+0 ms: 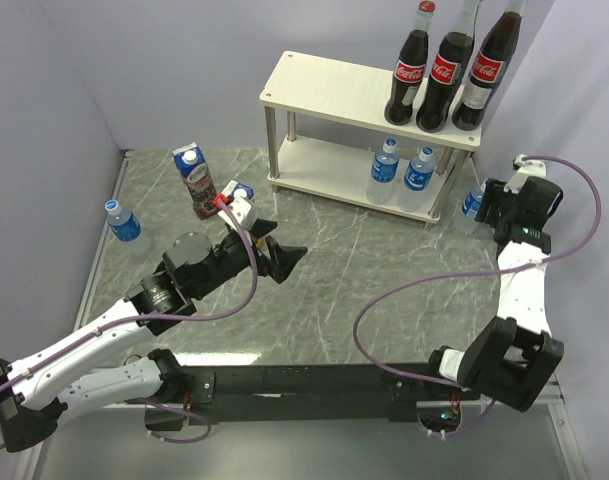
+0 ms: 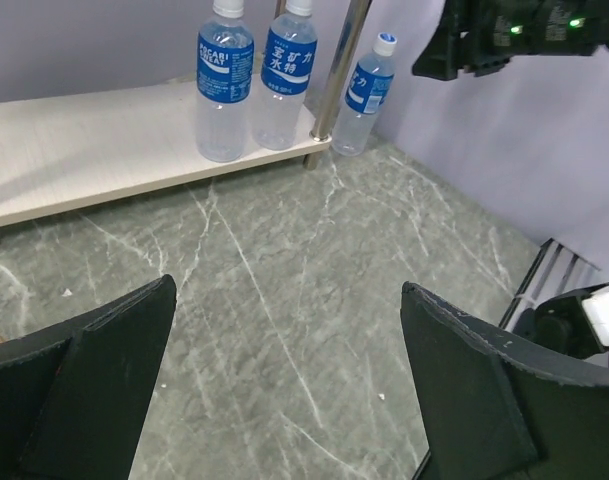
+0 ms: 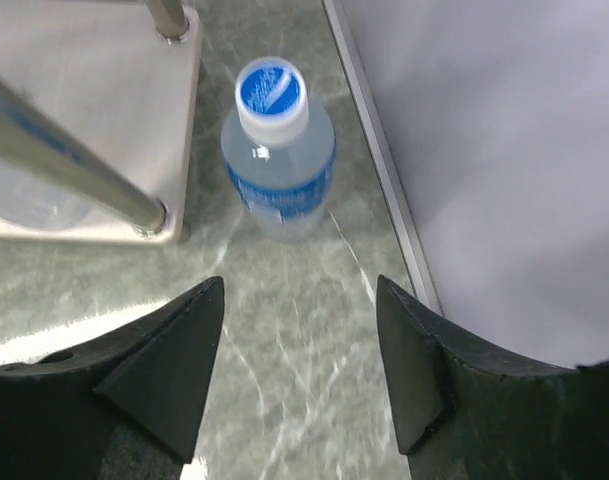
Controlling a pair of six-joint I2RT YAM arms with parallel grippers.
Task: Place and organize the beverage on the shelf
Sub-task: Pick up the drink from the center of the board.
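The shelf (image 1: 334, 95) stands at the back right. Three Coca-Cola bottles (image 1: 446, 75) stand on the right end of its top board. Two water bottles (image 1: 402, 170) stand on its lower board and also show in the left wrist view (image 2: 254, 80). Another water bottle (image 3: 277, 150) stands on the table by the shelf's right front leg, just ahead of my partly open, empty right gripper (image 3: 299, 290). One more water bottle (image 1: 124, 222) stands at the far left. A grape carton (image 1: 194, 180) and a partly hidden second carton (image 1: 240, 190) stand behind my left gripper (image 1: 284, 258), which is open and empty above the table.
The grey marble table (image 1: 384, 270) meets walls at the left, back and right. The right wall and a metal edge strip (image 3: 384, 170) run close beside the loose water bottle. The shelf's metal leg (image 3: 74, 150) is just left of it. The left part of both shelf boards is bare.
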